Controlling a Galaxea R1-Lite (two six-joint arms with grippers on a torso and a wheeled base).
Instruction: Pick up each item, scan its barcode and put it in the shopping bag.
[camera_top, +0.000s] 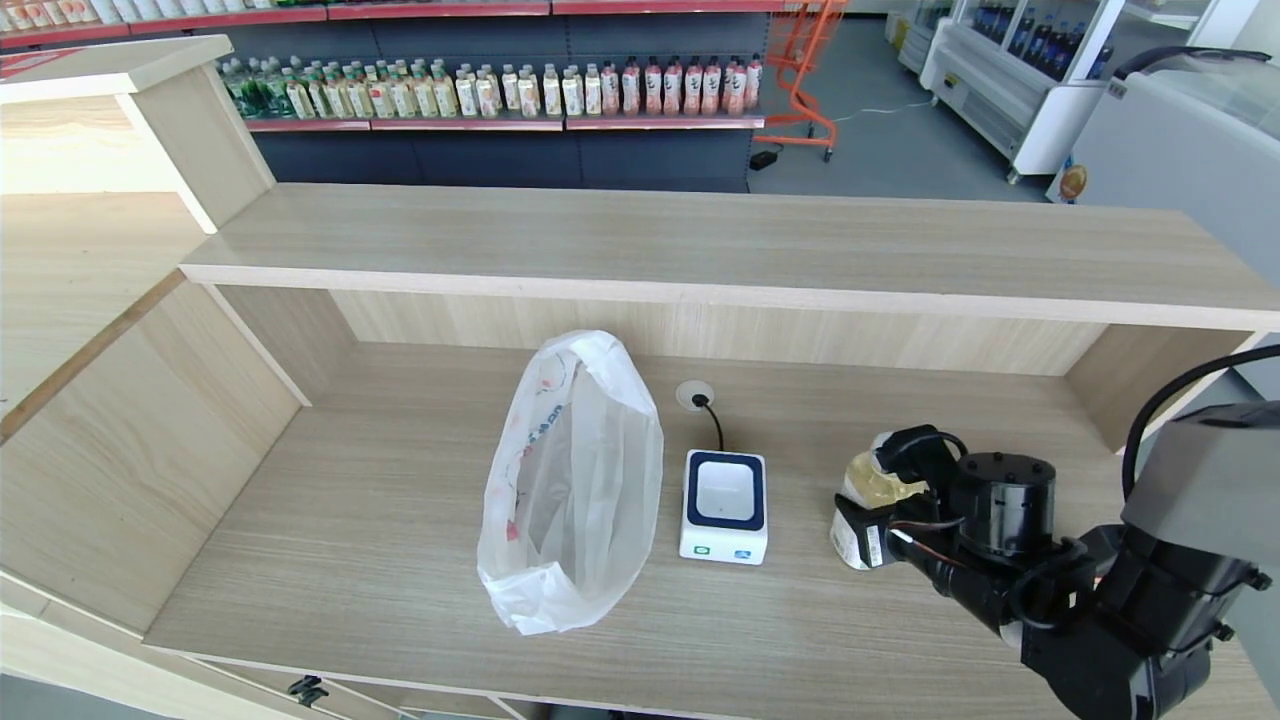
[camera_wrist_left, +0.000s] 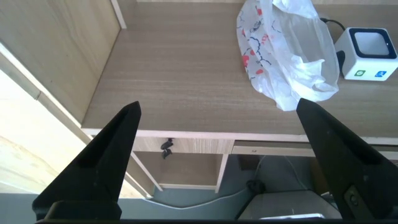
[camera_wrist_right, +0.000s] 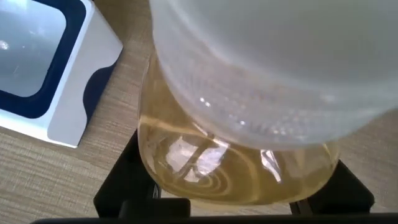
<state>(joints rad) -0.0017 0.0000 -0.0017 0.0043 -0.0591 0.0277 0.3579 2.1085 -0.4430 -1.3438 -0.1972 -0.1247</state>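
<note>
A bottle (camera_top: 868, 490) of yellowish liquid with a white cap stands on the wooden counter (camera_top: 380, 520), right of the scanner. My right gripper (camera_top: 882, 525) is shut on the bottle (camera_wrist_right: 236, 155), with a black finger pressed against each side of it. The white and navy barcode scanner (camera_top: 724, 505) sits mid-counter, close beside the bottle in the right wrist view as well (camera_wrist_right: 43, 68). Left of the scanner lies an open white plastic shopping bag (camera_top: 570, 480). My left gripper (camera_wrist_left: 219, 109) hangs open above the counter's front edge, with the bag (camera_wrist_left: 286, 50) ahead of it.
A raised ledge (camera_top: 700, 250) runs along the back of the counter, and wooden side walls (camera_top: 130, 460) close it in on the left and right. The scanner's cable runs back to a round port (camera_top: 695, 394). Bare counter lies left of the bag.
</note>
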